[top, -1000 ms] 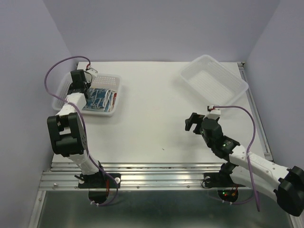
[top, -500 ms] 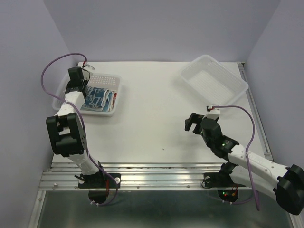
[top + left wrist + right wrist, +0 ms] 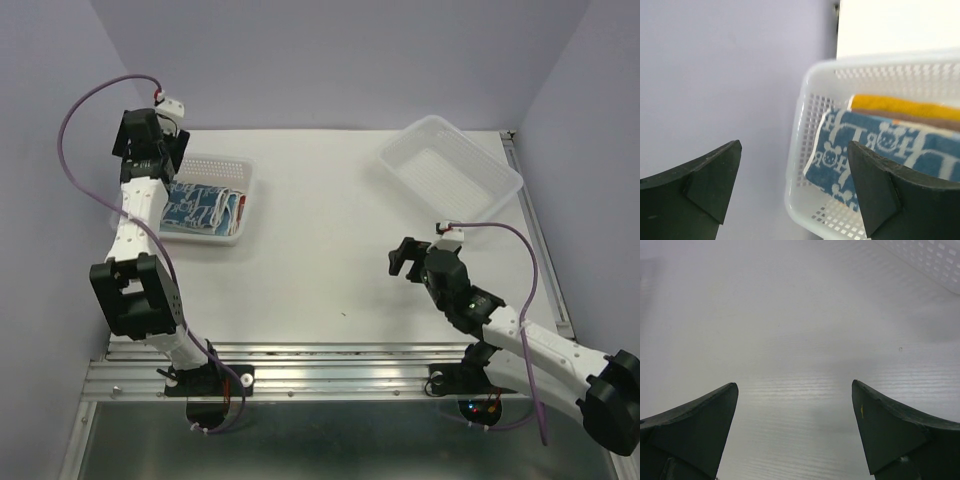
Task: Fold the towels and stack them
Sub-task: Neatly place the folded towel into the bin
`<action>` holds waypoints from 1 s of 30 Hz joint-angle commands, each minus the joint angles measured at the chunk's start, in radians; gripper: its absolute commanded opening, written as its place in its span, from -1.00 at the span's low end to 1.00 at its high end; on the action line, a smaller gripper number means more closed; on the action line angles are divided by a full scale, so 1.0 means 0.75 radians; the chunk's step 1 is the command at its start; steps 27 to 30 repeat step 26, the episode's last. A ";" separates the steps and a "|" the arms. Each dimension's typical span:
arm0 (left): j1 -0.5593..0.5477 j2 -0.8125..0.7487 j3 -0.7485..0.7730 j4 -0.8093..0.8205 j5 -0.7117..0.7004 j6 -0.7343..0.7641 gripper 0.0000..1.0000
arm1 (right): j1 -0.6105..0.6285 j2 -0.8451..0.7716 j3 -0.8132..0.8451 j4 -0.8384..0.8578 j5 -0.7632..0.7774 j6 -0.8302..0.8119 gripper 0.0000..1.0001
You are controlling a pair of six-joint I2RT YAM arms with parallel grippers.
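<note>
Folded towels lie stacked in the white perforated basket [image 3: 240,176] at the far left. The blue-white patterned towel [image 3: 195,207] [image 3: 880,150] is on top, and a mustard yellow towel edge [image 3: 900,106] shows behind it, with a brown strip beneath. My left gripper [image 3: 150,150] [image 3: 792,175] hangs open above the basket's far left corner, holding nothing. My right gripper [image 3: 403,258] [image 3: 795,415] stands open over bare table at the right, also with nothing between its fingers.
A second white perforated basket [image 3: 450,165] with nothing in it sits tilted at the back right. Lilac walls close the table on the left, back and right. A metal rail [image 3: 300,360] runs along the near edge.
The left gripper has opened, risen out of the basket and pulled back toward the far left corner. The blue-white towel stays in the basket. The right arm has not moved.
</note>
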 commanded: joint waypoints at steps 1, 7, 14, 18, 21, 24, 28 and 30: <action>-0.109 -0.204 0.199 -0.081 0.120 -0.204 0.98 | 0.001 -0.024 0.065 0.028 0.004 0.031 1.00; -0.383 -0.233 0.332 -0.081 0.104 -0.528 0.98 | 0.001 -0.037 0.098 -0.015 0.025 0.117 1.00; -0.698 -0.516 0.071 -0.006 0.073 -1.193 0.98 | 0.003 -0.102 0.169 -0.244 0.088 0.272 1.00; -0.853 -0.822 -0.546 0.313 0.048 -1.261 0.98 | 0.001 -0.202 0.102 -0.232 0.072 0.283 1.00; -0.872 -0.951 -0.727 0.299 0.034 -1.367 0.97 | 0.003 -0.253 0.063 -0.234 0.086 0.305 1.00; -0.874 -1.021 -0.815 0.277 -0.025 -1.394 0.98 | 0.003 -0.331 0.006 -0.177 0.072 0.273 1.00; -0.874 -1.029 -0.807 0.224 -0.101 -1.404 0.98 | 0.001 -0.384 0.012 -0.160 0.047 0.252 1.00; -0.874 -1.029 -0.807 0.224 -0.101 -1.404 0.98 | 0.001 -0.384 0.012 -0.160 0.047 0.252 1.00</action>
